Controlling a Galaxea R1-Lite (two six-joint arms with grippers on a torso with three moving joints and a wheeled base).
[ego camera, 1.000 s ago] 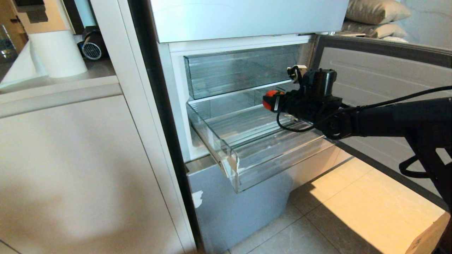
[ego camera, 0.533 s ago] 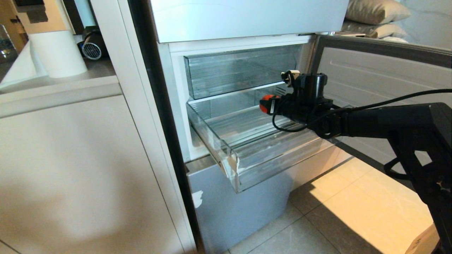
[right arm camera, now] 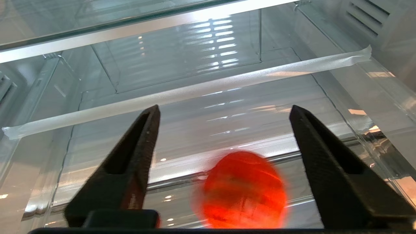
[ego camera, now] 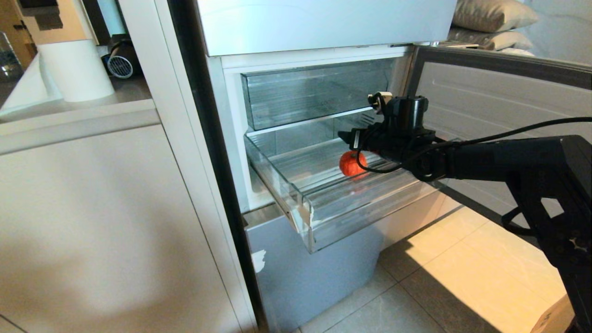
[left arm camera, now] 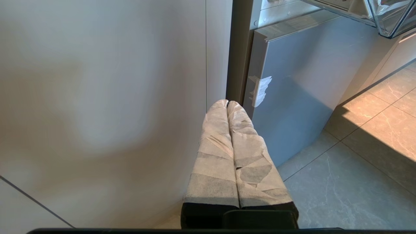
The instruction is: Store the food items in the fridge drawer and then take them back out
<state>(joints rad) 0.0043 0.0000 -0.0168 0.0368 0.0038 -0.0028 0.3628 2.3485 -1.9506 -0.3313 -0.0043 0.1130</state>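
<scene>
Item one: round, smooth, red fruit-like piece (ego camera: 353, 163), recorded inside the wide, shallow, clear plastic fridge drawer (ego camera: 360, 210), on or just above its ribbed floor toward the right side; contact with the floor cannot be confirmed, as the piece is smeared in the right wrist view (right arm camera: 242, 190). No grip is held on it.

Right claw (ego camera: 354, 138): positioned over the pulled-out drawer, directly above the red piece, fingers (right arm camera: 130, 162) spread wide and nothing pinched between them.

Left claw (left arm camera: 228, 107): parked low beside the pale-blue glossy fridge front (left arm camera: 299, 91), near the grey floor tiles, tape-wrapped fingers pressed together, nothing carried.

Upper clear plastic drawer (ego camera: 314, 92): closed, no contents noted. Open fridge door (ego camera: 504, 97): stood at the right of the fridge, behind the arm.

Progress entry: one food item is judged as just deposited, so the storing stage is under way. A second red piece is not seen in any view; its location cannot be stated, and its placement is judged outstanding. Retrieval of both pieces from the drawer is likewise judged not yet done, leaving the greater part of the task to be completed.
</scene>
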